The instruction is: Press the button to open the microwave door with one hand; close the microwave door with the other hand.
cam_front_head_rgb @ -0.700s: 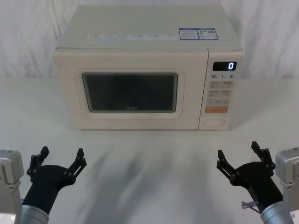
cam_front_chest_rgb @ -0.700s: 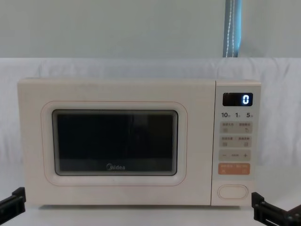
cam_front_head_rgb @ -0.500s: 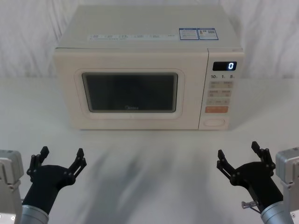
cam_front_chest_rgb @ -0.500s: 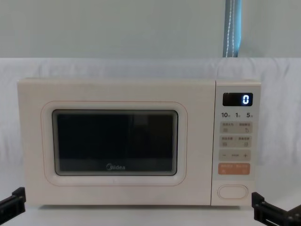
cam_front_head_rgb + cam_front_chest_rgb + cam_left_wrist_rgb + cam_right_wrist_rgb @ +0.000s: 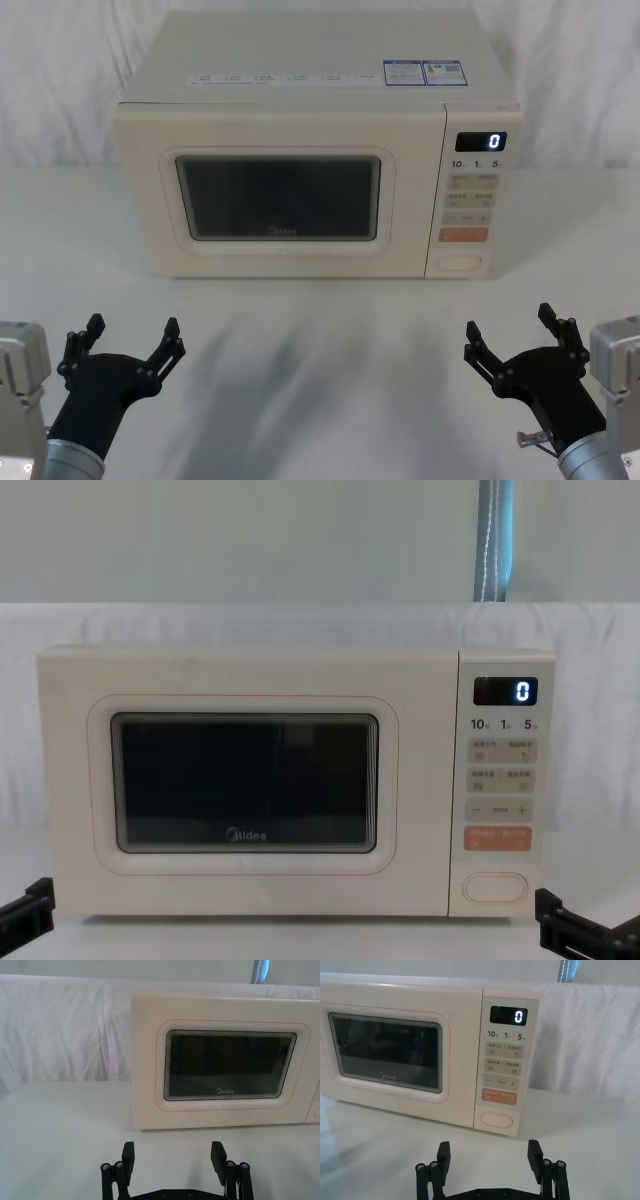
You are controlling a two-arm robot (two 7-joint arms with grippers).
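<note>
**Both claws wait before a shut microwave**

While the microwave (image 5: 315,150) stands at twelve o'clock on the white counter (image 5: 320,330), its door (image 5: 280,195) sits flush and closed, dark window facing me. At the door's three o'clock runs the key panel, its display (image 5: 505,691) reading 0, and the button (image 5: 496,1120) is the lowest key, just under the orange key (image 5: 499,1097). My left claw (image 5: 128,340) hovers at about seven o'clock, fingers spread wide. My right claw (image 5: 515,330) hovers at about five o'clock, likewise spread, well apart from the button.
</note>
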